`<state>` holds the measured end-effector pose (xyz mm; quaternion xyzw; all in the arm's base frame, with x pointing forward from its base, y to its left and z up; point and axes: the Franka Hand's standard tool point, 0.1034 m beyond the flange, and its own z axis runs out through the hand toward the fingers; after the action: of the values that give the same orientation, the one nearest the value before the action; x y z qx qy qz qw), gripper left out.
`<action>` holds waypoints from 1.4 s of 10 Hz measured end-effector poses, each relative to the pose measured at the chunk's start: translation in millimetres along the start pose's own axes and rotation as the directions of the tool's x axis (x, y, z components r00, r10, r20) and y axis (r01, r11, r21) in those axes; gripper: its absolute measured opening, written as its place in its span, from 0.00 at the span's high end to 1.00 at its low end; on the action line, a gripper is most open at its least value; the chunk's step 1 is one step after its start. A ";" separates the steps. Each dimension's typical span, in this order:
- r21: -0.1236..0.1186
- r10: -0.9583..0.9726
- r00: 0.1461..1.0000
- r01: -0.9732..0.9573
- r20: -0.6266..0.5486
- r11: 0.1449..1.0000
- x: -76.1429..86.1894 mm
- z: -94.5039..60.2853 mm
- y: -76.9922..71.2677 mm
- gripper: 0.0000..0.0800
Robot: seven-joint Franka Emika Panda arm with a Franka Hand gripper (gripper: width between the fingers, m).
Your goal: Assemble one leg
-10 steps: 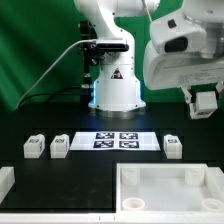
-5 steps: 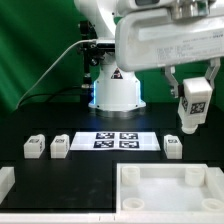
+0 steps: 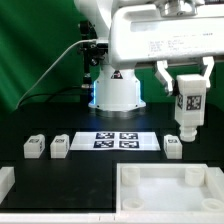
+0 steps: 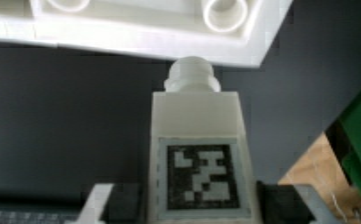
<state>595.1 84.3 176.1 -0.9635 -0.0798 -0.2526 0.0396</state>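
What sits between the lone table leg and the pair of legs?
The marker board, flat on the table; the exterior view shows it.

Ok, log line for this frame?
hand shut on leg | leg held upright above table | three loose legs on table

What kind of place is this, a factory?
Probably a robot test lab: a green curtain behind, a marker board on the black table, and a gripper holding a tagged white leg.
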 end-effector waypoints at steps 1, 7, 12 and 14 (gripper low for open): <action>0.007 -0.006 1.000 0.007 -0.016 1.000 -1.1 15.3 -8.1 0.64; 0.029 -0.001 1.000 0.001 -0.015 1.000 -11.3 69.1 -21.6 0.64; 0.028 0.006 1.000 -0.006 -0.007 1.000 -13.2 81.6 -16.5 0.64; 0.031 0.009 1.000 -0.009 -0.009 0.999 -11.2 89.9 -17.3 0.64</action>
<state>625.6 110.3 93.0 -0.9619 -0.0791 -0.2557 0.0559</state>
